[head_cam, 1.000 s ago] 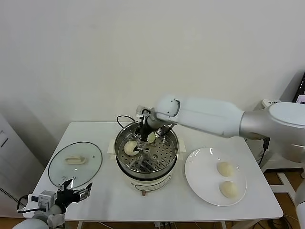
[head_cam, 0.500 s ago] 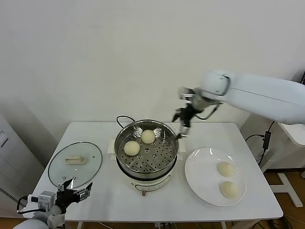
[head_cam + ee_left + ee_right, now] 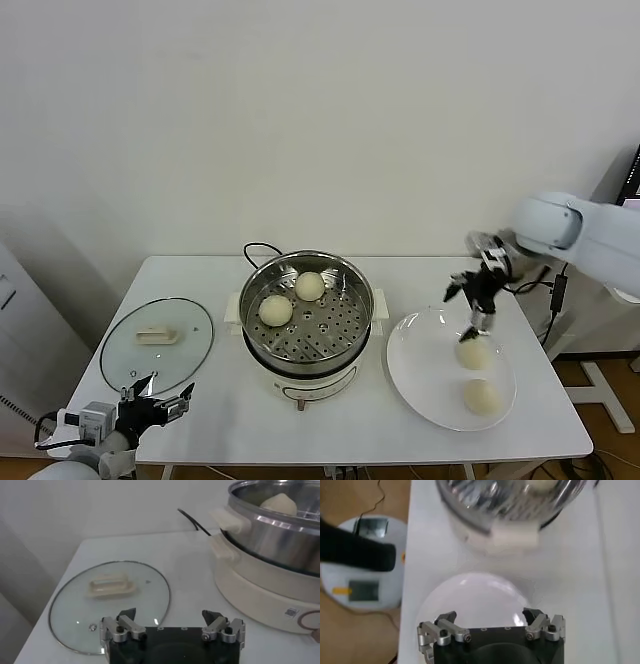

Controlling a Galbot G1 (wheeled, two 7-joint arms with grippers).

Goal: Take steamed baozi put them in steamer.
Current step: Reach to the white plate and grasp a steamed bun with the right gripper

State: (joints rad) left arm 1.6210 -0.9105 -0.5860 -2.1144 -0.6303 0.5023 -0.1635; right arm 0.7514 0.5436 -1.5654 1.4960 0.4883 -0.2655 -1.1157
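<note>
The steamer (image 3: 307,352) stands mid-table with two cream-white baozi on its perforated floor, one at the back (image 3: 309,286) and one at the left (image 3: 275,310). Two more baozi (image 3: 473,354) (image 3: 481,397) lie on the white plate (image 3: 415,370) at the right. My right gripper (image 3: 470,302) is open and empty, still high and moving toward the plate baozi. In the right wrist view its open gripper (image 3: 491,617) is over the plate (image 3: 475,597), with the steamer (image 3: 510,510) beyond. My left gripper (image 3: 157,397) is open and idle at the front left corner.
The round glass lid (image 3: 157,342) with a cream handle lies flat left of the steamer; it also shows in the left wrist view (image 3: 107,600). A black cord (image 3: 258,247) runs behind the steamer. A wall stands behind the table.
My right arm left the second baozi in the steamer, lifted out and swung right, now moving high over the plate. The left arm has not moved.
</note>
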